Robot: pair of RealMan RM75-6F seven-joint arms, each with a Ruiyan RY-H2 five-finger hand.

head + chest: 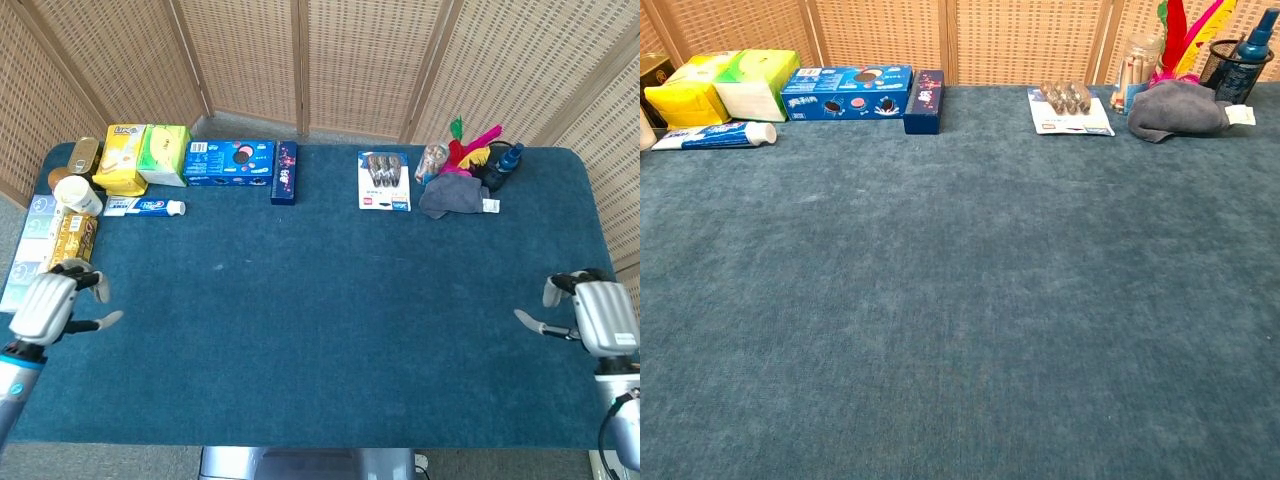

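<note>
In the head view my left hand hovers over the table's left edge and holds nothing; its thumb sticks out to the right, apart from the fingers. Nearest to it is a gold chocolate box, just beyond it and not touched. Over the table's right edge, my right hand also holds nothing, its thumb pointing left, with only bare blue cloth around it. The chest view shows neither hand.
Along the back stand a yellow pack, green tissue pack, toothpaste, blue cookie box, dark blue box, battery pack, grey cloth and feather pot. A paper cup stands at far left.
</note>
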